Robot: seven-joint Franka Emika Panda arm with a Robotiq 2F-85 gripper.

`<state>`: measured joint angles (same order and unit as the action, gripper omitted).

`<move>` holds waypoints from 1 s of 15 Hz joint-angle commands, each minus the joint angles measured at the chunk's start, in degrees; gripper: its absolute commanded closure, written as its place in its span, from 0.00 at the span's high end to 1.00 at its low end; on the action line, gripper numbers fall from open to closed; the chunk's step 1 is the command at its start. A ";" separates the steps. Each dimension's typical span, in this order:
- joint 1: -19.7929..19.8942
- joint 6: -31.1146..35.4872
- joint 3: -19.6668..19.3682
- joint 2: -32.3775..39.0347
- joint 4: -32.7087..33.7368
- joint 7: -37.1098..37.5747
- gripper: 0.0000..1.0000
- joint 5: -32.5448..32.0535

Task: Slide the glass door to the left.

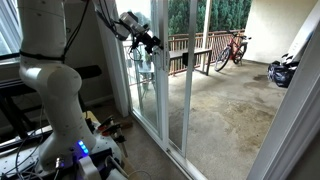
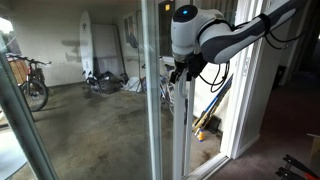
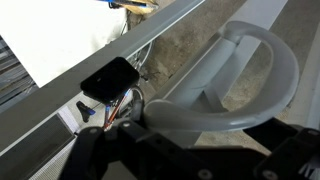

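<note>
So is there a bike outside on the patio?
Yes, a reddish bicycle stands out on the grey concrete patio floor in an exterior view.

Soft daylight from the patio [image 1: 230, 110] floods through the glass door [image 1: 152, 105], leaving the indoor side dimmer in both exterior views, with faint reflections on the glass and no hard shadows. In the wrist view the handle [image 3: 285, 70] sits near and shows clearly. A blown-out white patch glares at left, and the gripper [image 3: 185, 152] is a dark, underexposed mass.
</note>
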<state>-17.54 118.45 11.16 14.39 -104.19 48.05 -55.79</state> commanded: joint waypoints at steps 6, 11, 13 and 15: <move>1.04 11.55 0.84 -4.85 -6.51 1.02 1.00 1.83; 0.82 13.17 1.72 -14.28 -14.36 2.01 1.00 3.46; 0.05 12.62 3.17 -16.57 -16.13 2.98 1.00 2.79; -0.65 10.79 4.75 -17.66 -17.59 2.58 1.00 4.64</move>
<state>-17.66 130.33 14.22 0.52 -117.27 49.49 -53.15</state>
